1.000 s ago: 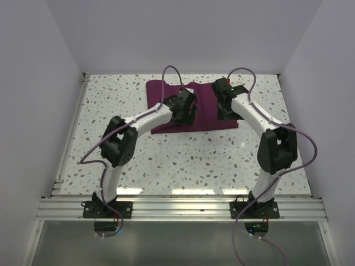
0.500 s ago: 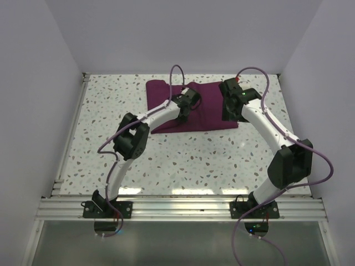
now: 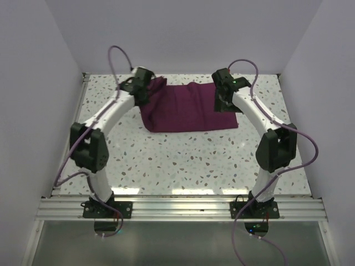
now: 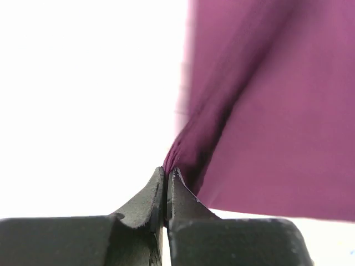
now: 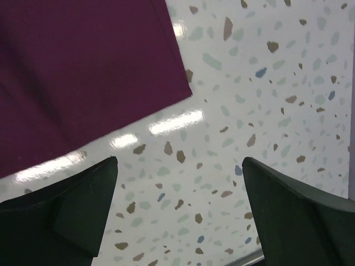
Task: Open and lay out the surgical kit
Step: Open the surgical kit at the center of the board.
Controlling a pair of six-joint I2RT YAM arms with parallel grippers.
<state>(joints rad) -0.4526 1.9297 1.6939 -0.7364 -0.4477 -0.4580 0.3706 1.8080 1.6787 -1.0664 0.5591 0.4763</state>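
Note:
The surgical kit (image 3: 188, 108) is a dark purple-maroon cloth wrap lying at the back middle of the speckled table (image 3: 183, 160). My left gripper (image 3: 148, 88) is at the wrap's far left corner, shut on a pinched fold of the cloth. In the left wrist view the fingertips (image 4: 167, 173) press together on the gathered cloth (image 4: 277, 111), which stretches away from them. My right gripper (image 3: 224, 100) hovers over the wrap's right end, open. The right wrist view shows its wide-apart fingers (image 5: 83, 205) above bare table beside a corner of the cloth (image 5: 83, 66), with nothing between them.
White walls close in the table on the left, back and right. An aluminium rail (image 3: 183, 208) runs along the near edge where both arm bases are bolted. A thin rail (image 3: 72, 133) lines the table's left side.
My left gripper closed on the cloth near the wrap's middle and swung to the far left, dragging the flap with it. The right gripper shifted slightly and stayed open.

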